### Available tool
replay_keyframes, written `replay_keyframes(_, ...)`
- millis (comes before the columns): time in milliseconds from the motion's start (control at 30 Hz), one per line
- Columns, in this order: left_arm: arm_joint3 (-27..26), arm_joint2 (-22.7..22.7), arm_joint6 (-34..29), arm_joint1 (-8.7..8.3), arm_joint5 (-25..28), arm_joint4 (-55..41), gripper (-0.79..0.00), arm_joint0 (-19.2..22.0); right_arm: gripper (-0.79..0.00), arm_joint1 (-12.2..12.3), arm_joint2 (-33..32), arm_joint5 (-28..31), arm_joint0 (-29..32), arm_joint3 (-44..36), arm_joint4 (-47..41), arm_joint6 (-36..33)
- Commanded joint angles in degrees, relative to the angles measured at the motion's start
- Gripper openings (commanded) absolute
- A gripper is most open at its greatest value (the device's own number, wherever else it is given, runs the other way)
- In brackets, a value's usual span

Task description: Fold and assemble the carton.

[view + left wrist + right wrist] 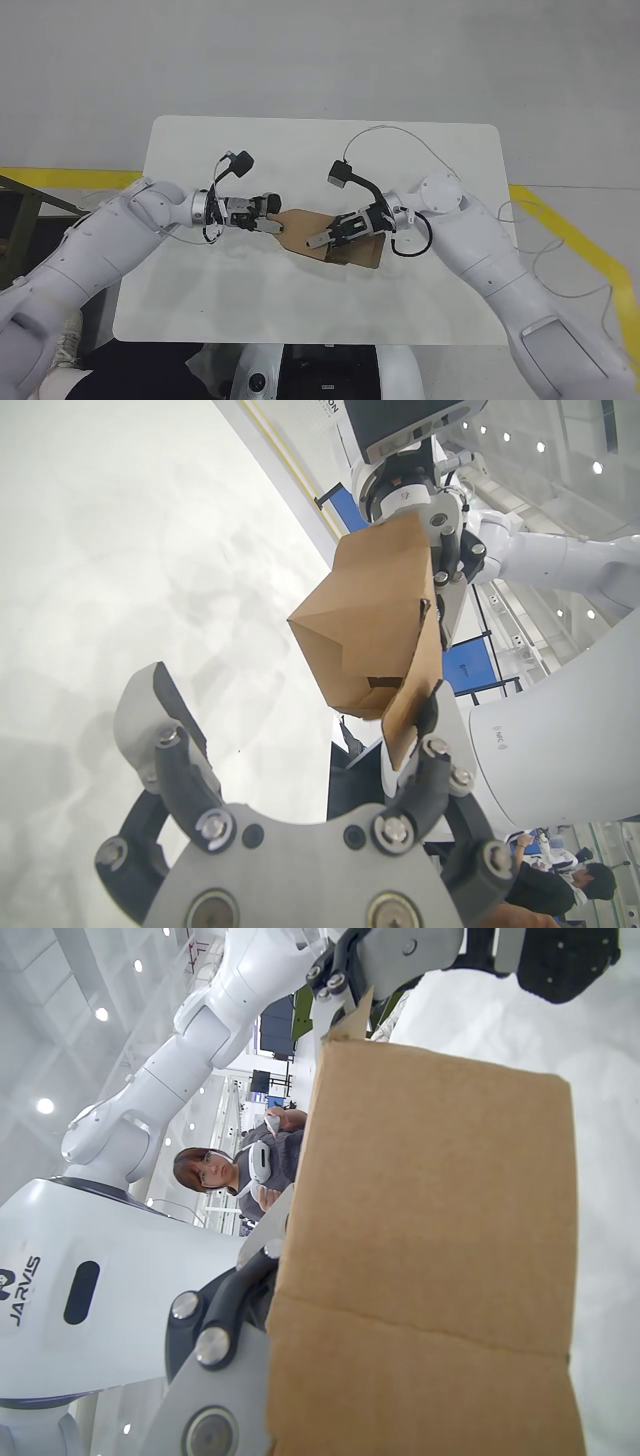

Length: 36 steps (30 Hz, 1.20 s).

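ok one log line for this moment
brown cardboard carton half folded | right pincer grips it | left pincer open, touching flap

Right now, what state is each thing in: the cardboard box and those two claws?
carton: partly assembled, walls stood up into a box shape, near end not yet closed.
left gripper: open.
right gripper: shut on the carton, opposite the left gripper.
end flap: unfolded, sticking out, touching the left gripper.
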State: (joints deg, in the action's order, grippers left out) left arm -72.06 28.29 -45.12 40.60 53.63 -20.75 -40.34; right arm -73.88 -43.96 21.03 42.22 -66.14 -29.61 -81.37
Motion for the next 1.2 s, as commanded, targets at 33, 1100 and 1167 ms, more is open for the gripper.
replay_keyframes(33, -0.15, 0.38, 0.26, 0.32, 0.43, 0.12, 0.0, -0.53, -0.785, 0.01, -0.41, 0.48, 0.21, 0.12, -0.66, 0.02)
replay_keyframes(1100, 3.6, 5.51, -3.54, 3.17, 0.21, -6.57, 0.0, -2.21, -0.785, -0.39, -0.51, 0.34, 0.47, -0.62, -0.06, -1.51)
replay_keyframes(1167, 3.82, 5.64, -4.37, 3.41, 0.4, -7.54, 0.0, -2.29, -0.785, -0.41, -0.48, 0.28, 0.45, -0.73, 0.08, -1.56)
